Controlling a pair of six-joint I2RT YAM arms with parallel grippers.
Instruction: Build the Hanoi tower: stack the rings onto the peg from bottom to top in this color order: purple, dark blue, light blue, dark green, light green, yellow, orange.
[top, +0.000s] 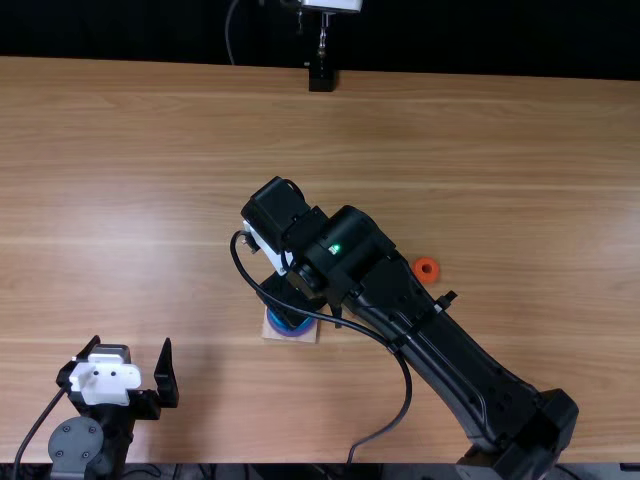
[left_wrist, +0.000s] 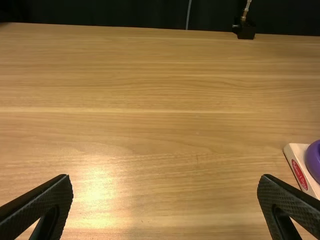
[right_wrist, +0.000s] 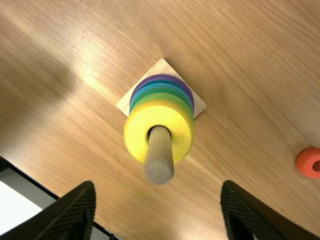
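**Right pincer (top: 292, 298) is hanging partly open over the pile, holding nothing; 6 rings are sitting on the peg.**

Right wrist view: its 2 fingertips are standing apart, with the peg (right_wrist: 160, 157) showing between them, its bare tip poking up through the yellow ring (right_wrist: 136, 132). Yellow is topping the pile. Going down, light green ring (right_wrist: 160, 96), dark green ring (right_wrist: 160, 90), light blue ring (right_wrist: 157, 86), then a thin rim of dark blue ring (right_wrist: 160, 81), and purple ring (right_wrist: 161, 76) is lying at the bottom, on the square wooden base (right_wrist: 164, 66).

Orange ring (right_wrist: 305, 161) is lying flat on the table (top: 480, 160), apart from the base. Top view is placing it just beside the right arm (top: 400, 310), on the arm's right side.

Left pincer (top: 132, 342) is hovering open and empty at the table's near left. Left wrist view is catching a corner of the base, its red oval label (left_wrist: 299, 174) showing.

Black block (top: 320, 78) is standing at the table's far edge.
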